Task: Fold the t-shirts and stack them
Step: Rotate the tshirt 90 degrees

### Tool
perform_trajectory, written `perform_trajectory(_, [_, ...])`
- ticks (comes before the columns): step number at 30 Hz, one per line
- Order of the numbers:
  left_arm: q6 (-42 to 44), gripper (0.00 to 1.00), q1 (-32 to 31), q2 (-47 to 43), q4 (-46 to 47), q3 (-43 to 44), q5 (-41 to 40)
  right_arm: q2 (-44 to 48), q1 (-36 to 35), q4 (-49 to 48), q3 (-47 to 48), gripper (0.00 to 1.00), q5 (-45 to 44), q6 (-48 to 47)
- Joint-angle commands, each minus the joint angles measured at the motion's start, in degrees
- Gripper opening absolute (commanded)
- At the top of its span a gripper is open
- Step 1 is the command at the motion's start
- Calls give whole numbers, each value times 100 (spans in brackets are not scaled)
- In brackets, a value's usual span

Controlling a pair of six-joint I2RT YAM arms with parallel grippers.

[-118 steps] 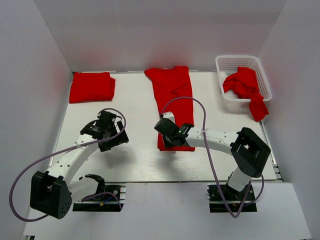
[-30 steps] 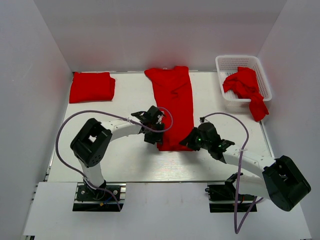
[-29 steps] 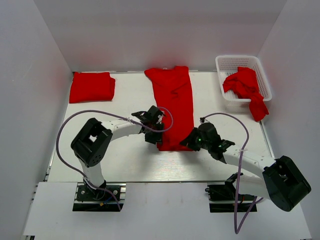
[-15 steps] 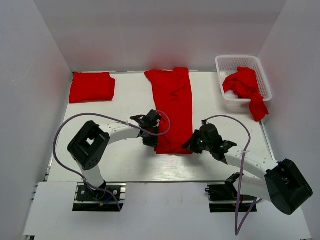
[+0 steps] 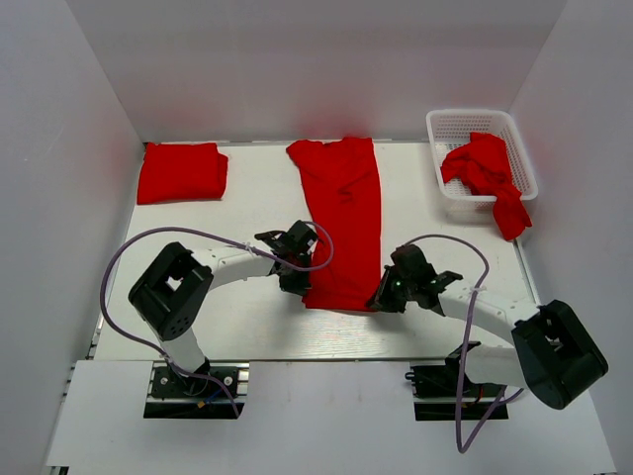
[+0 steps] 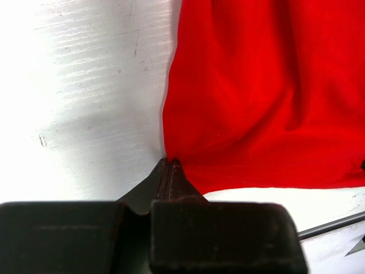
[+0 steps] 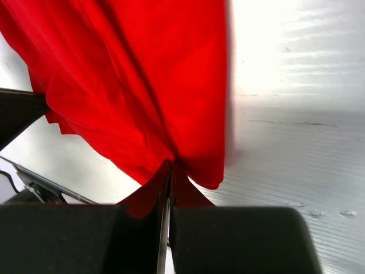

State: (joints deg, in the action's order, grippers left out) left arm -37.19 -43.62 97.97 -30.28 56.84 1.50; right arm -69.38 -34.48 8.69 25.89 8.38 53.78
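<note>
A long red t-shirt (image 5: 342, 213) folded to a narrow strip lies down the table's middle. My left gripper (image 5: 301, 288) is shut on its near left corner; in the left wrist view the tips (image 6: 170, 162) pinch the edge of the t-shirt (image 6: 256, 97). At the near right corner my right gripper (image 5: 382, 297) is shut on the hem, and the right wrist view shows the red t-shirt (image 7: 142, 85) bunched at its tips (image 7: 173, 165). A folded t-shirt (image 5: 182, 171) rests at the back left. Another crumpled t-shirt (image 5: 483, 166) hangs out of the basket.
A white lattice basket (image 5: 465, 116) stands at the back right against the side wall. White walls close the table (image 5: 257, 198) on three sides. The right arm's cable (image 5: 465, 327) loops near the table's front edge.
My left gripper has shut on the t-shirt's near left corner. Both grippers have drawn the hem a little toward the near edge, and the strip now lies slightly skewed.
</note>
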Motion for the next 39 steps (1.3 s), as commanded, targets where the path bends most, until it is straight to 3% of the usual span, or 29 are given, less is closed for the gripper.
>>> perform_trajectory(1, [10, 0, -15, -121, -399, -156, -326, -215, 20, 511, 416, 3, 181, -481])
perform_trajectory(4, [-43, 0, -15, -173, -460, -156, -326, -251, -15, 511, 574, 17, 251, -727])
perform_trajectory(7, [-95, 0, -15, -234, -514, -103, -264, -120, -32, 292, 671, 19, 540, -1078])
perform_trajectory(8, [-95, 0, -15, -235, -566, -103, -264, -41, -41, 196, 715, 23, 611, -1324])
perform_trajectory(10, [-209, 0, -15, -340, -628, -103, -264, 108, -24, 194, 812, 37, 673, -1554])
perform_trajectory(11, [-210, 0, -15, -340, -698, -103, -264, 205, -59, 203, 865, 51, 674, -1781])
perform_trajectory(14, [-271, 0, -15, -446, -698, -164, -264, 417, -41, 528, 1145, 64, 603, -2176])
perform_trajectory(16, [-271, 0, -68, -446, -629, -217, -203, 583, -33, 529, 1199, 78, 638, -2319])
perform_trajectory(17, [-323, 0, -68, -498, -628, -217, -202, 671, -41, 459, 1208, 89, 917, -2563])
perform_trajectory(22, [-438, 0, -68, -569, -575, -323, -150, 453, -50, -358, 1453, 90, 1446, -2592])
perform_trajectory(26, [-622, 2, -68, -797, -575, -463, -255, -335, -68, -1351, 1577, 90, 1632, -2258])
perform_trajectory(28, [-623, 2, -68, -797, -575, -516, -255, -619, -76, -1379, 2015, 90, 1378, -2240])
perform_trajectory(33, [-623, 2, -68, -797, -627, -516, -255, -1902, -138, -423, 3672, 90, -380, -2705])
perform_trajectory(39, [-623, 0, -68, -797, -680, -516, -255, -3280, -138, 54, 4758, 90, -1759, -2926])
